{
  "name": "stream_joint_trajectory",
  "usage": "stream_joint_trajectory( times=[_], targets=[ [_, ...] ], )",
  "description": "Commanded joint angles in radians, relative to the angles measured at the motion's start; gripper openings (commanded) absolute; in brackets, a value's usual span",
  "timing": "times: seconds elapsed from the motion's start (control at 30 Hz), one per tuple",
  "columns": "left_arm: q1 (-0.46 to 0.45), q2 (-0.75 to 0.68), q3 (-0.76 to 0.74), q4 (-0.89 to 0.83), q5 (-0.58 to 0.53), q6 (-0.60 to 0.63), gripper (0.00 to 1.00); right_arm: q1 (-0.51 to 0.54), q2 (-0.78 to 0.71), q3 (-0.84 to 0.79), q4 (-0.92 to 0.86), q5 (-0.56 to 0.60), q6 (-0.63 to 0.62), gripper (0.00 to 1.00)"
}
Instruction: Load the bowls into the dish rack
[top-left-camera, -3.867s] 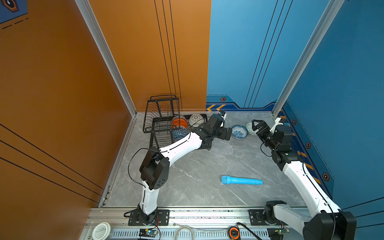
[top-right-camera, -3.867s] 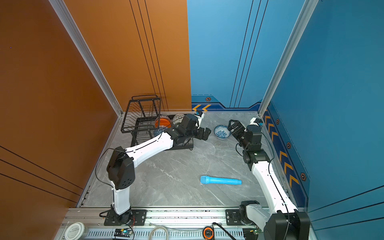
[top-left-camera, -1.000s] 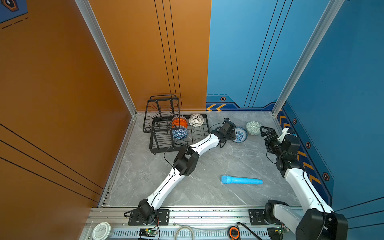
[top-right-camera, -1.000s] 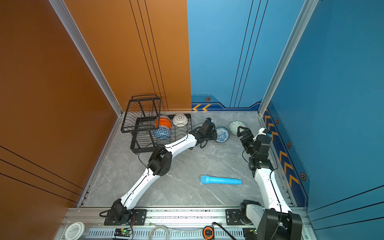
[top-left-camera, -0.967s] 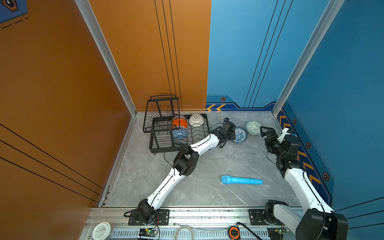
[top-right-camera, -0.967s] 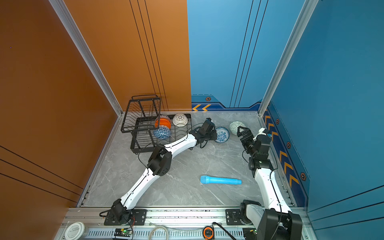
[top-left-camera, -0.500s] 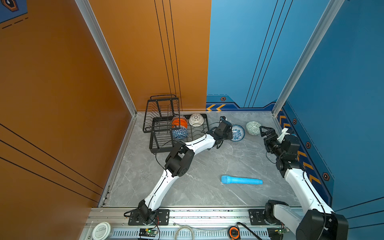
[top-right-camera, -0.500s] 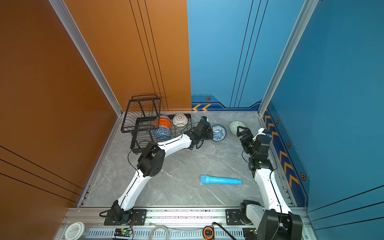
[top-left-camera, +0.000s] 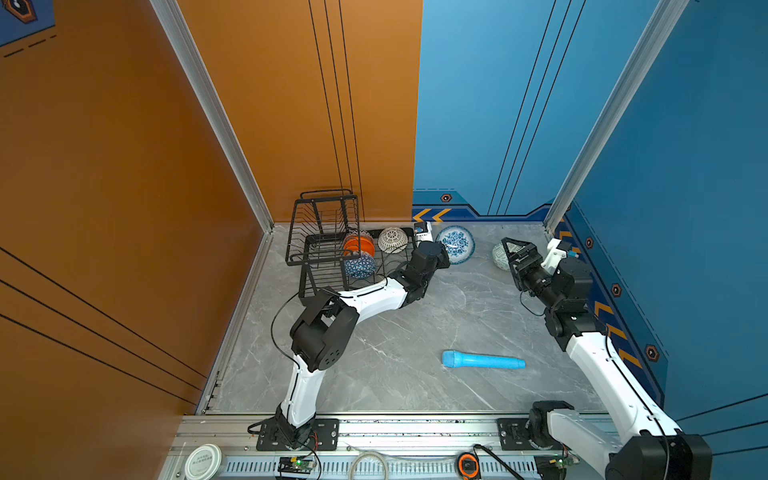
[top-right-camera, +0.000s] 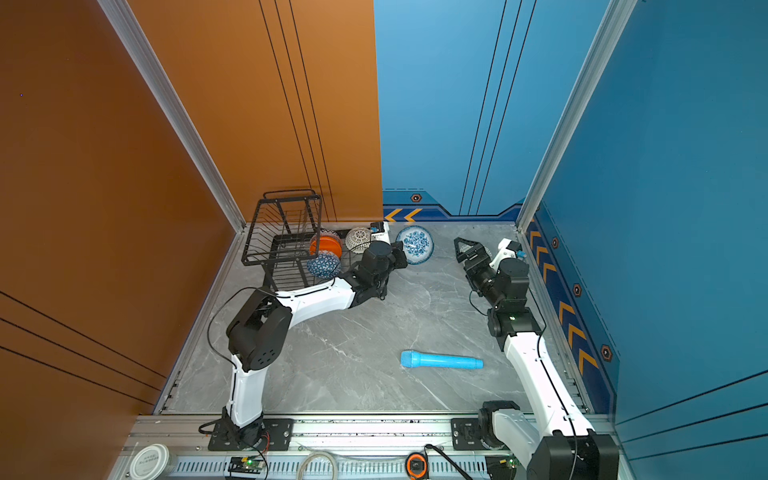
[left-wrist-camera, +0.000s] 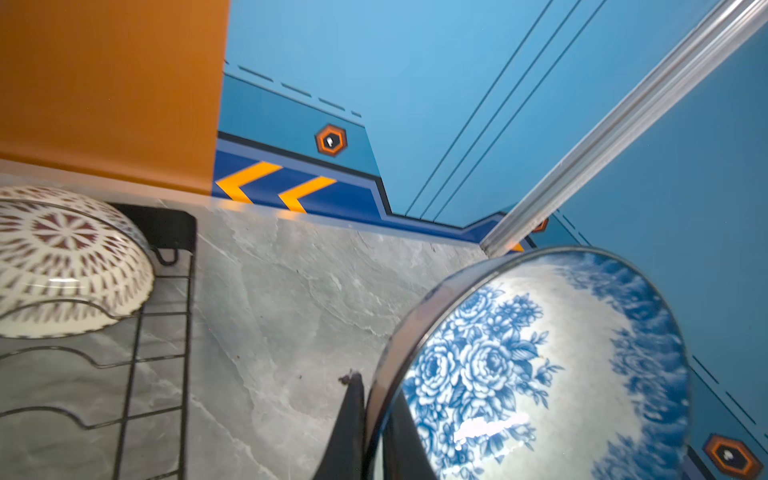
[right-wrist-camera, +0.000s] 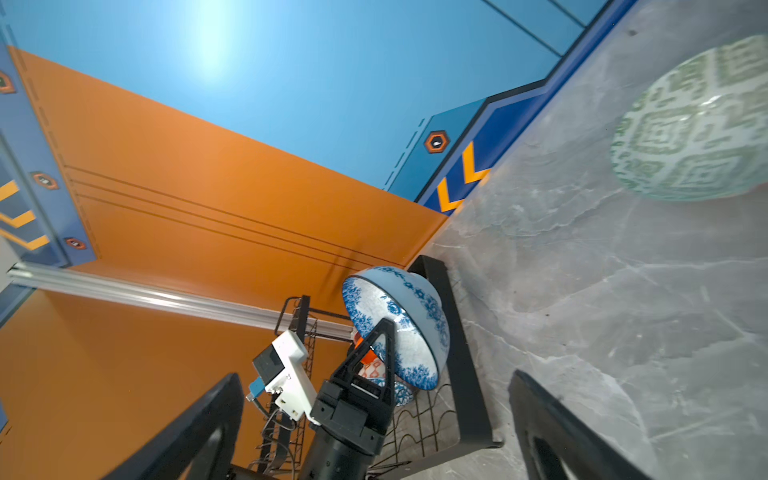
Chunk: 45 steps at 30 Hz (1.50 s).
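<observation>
My left gripper (top-left-camera: 445, 252) is shut on the rim of the white-blue floral bowl (top-left-camera: 456, 244), holding it tilted above the floor just right of the dish rack (top-left-camera: 320, 249). In the left wrist view the black fingers (left-wrist-camera: 351, 415) pinch the floral bowl's (left-wrist-camera: 540, 365) edge. On the rack's lower tray stand an orange bowl (top-left-camera: 359, 245), a white dark-dotted bowl (top-left-camera: 392, 240) and a blue triangle bowl (top-left-camera: 360, 266). My right gripper (top-left-camera: 513, 249) is open beside the pale green patterned bowl (right-wrist-camera: 698, 124), which lies on the floor.
A light blue cylinder (top-left-camera: 482, 360) lies on the grey marble floor near the front. The rack's raised basket (top-left-camera: 328, 212) stands against the orange wall. The blue side wall runs close behind my right arm.
My left gripper has lifted the floral bowl and carried it left towards the rack, tipping it on edge. The right arm has hardly moved.
</observation>
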<state>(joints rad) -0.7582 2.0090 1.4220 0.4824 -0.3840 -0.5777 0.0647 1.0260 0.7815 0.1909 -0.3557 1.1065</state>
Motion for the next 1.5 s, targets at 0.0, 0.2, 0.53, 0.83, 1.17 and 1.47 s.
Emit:
stream_joint_trajectory(
  times=[0.0, 0.2, 0.53, 0.83, 1.17, 1.47],
  targets=[
    [0.013, -0.075, -0.07, 0.262, -0.154, 0.086, 0.0, 0.078, 0.011, 0.076, -0.015, 0.05, 0.013, 1.0],
    [0.013, -0.106, -0.19, 0.537, -0.244, 0.181, 0.0, 0.211, 0.077, 0.176, 0.009, 0.097, 0.045, 1.0],
    [-0.011, -0.07, -0.226, 0.862, -0.305, 0.4, 0.0, 0.384, 0.249, 0.329, 0.09, 0.196, 0.115, 1.0],
    [-0.008, -0.04, -0.213, 0.926, -0.29, 0.487, 0.0, 0.439, 0.413, 0.449, 0.162, 0.253, 0.148, 0.93],
    [0.008, -0.053, -0.242, 0.924, -0.277, 0.483, 0.0, 0.44, 0.569, 0.556, 0.243, 0.279, 0.217, 0.72],
    [0.027, -0.077, -0.293, 0.927, -0.284, 0.465, 0.0, 0.453, 0.634, 0.603, 0.223, 0.349, 0.231, 0.45]
  ],
)
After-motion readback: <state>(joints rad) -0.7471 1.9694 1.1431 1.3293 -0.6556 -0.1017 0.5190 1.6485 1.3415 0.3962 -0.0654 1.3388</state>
